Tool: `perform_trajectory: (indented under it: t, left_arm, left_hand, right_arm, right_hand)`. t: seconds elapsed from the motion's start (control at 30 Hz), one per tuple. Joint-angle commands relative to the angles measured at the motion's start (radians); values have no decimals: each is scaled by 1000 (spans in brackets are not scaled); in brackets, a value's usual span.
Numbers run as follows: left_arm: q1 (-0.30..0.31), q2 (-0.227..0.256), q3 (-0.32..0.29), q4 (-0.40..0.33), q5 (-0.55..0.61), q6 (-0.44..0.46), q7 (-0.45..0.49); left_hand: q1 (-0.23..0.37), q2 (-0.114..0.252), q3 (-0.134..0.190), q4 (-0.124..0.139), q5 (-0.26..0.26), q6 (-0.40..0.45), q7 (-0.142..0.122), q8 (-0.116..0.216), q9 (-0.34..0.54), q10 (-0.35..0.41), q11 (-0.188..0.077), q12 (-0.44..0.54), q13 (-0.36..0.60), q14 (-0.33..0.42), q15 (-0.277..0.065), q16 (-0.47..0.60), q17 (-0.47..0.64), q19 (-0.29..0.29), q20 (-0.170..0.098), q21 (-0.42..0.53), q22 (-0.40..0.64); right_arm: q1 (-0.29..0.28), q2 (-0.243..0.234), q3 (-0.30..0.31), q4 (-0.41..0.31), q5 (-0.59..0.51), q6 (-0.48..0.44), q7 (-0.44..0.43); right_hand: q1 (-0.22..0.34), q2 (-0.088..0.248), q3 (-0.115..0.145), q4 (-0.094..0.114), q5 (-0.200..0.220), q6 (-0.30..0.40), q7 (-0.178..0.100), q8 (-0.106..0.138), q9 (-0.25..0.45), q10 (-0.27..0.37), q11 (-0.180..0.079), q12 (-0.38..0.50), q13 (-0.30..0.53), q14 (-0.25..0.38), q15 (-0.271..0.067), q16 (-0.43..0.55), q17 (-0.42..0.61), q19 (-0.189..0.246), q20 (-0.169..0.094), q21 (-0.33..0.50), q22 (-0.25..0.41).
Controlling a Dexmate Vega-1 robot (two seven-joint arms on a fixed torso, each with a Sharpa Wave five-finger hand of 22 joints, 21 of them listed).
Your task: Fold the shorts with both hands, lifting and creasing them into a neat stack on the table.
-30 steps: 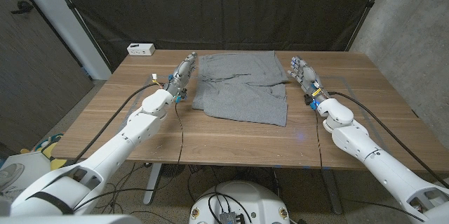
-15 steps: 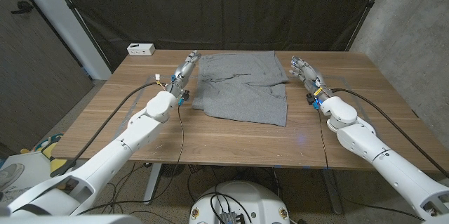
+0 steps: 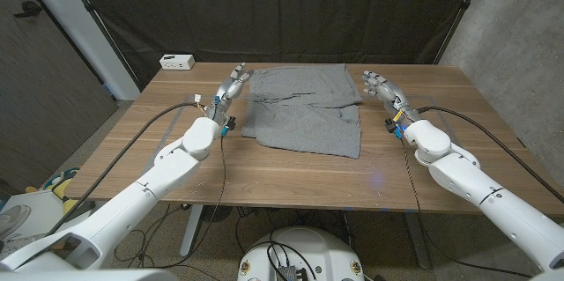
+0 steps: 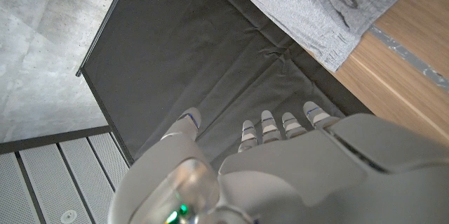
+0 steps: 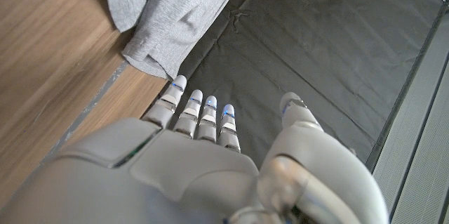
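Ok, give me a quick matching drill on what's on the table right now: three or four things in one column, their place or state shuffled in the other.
Things:
1. shorts
2. left hand
3. right hand
4. white box

Places or states:
A. far left corner of the table
B. open, beside the shorts' right edge
C. lying spread, grey, mid-table toward the far side
D. open, at the shorts' far left corner

Pairs: 1-C, 2-D, 3-B, 4-A

Both hands have turned a little: left hand and right hand flank the shorts' upper corners.
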Motion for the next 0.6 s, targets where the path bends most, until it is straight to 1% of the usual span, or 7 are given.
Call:
perform_trajectory:
  t: [0.03,0.07,0.17,0.3,0.4,0.57,0.6]
  left_arm:
    - [55,51,-16,-106,111,85,78]
    - [59,57,-18,-115,119,94,79]
    - [70,65,-24,-131,128,103,82]
    - [82,80,-27,-158,155,128,90]
    - [92,91,-29,-176,171,142,91]
    - [107,112,-31,-207,201,169,90]
    - [111,116,-32,-214,206,176,91]
  left_hand:
    - [14,4,2,-10,-2,11,-3,6,4,13,-5,1,5,2,3,0,2,-1,4,-4,0]
    - [15,4,2,-11,-2,13,-4,6,4,14,-6,1,5,2,3,0,2,0,3,-4,0]
    - [18,5,3,-15,-4,16,-5,6,4,18,-8,1,5,4,1,0,2,-1,2,-5,0]
    - [21,6,3,-19,-6,17,-5,5,4,21,-8,1,5,4,1,-1,2,-3,4,-6,0]
    - [23,6,3,-22,-8,18,-5,3,4,23,-8,0,5,4,1,-1,2,-4,6,-7,0]
    - [28,3,3,-31,-12,27,-4,4,5,33,-13,2,5,7,0,-1,2,-5,6,-8,0]
    - [29,3,2,-33,-13,30,-4,4,5,35,-14,2,6,8,0,-1,2,-5,5,-9,0]
  right_arm:
    - [-44,-81,-5,-143,-109,-107,-67]
    - [-47,-84,-6,-157,-121,-126,-80]
    - [-53,-94,-5,-168,-129,-129,-74]
    - [-68,-101,-2,-196,-148,-148,-91]
    - [-76,-123,-9,-238,-195,-194,-112]
    - [-94,-138,-11,-285,-234,-233,-131]
    - [-99,-140,-11,-301,-246,-255,-142]
  right_hand:
    - [13,1,2,-9,-5,5,-8,2,4,10,-2,5,3,12,1,6,2,5,5,3,5]
    - [15,2,2,-10,-5,6,-9,2,4,12,-1,6,3,14,-1,7,2,5,6,3,5]
    - [19,3,3,-14,-8,9,-10,3,4,20,3,8,4,17,0,8,4,5,6,3,5]
    - [22,4,4,-17,-10,10,-10,3,4,20,1,8,4,18,-1,8,4,6,6,3,5]
    - [23,5,4,-18,-11,10,-10,3,4,20,1,7,4,18,-2,8,5,6,6,3,5]
    - [24,6,4,-19,-13,10,-10,3,5,21,2,7,4,20,-3,9,6,6,6,3,5]
    - [25,6,4,-20,-13,11,-11,3,5,21,0,7,4,20,-4,9,6,6,6,3,5]
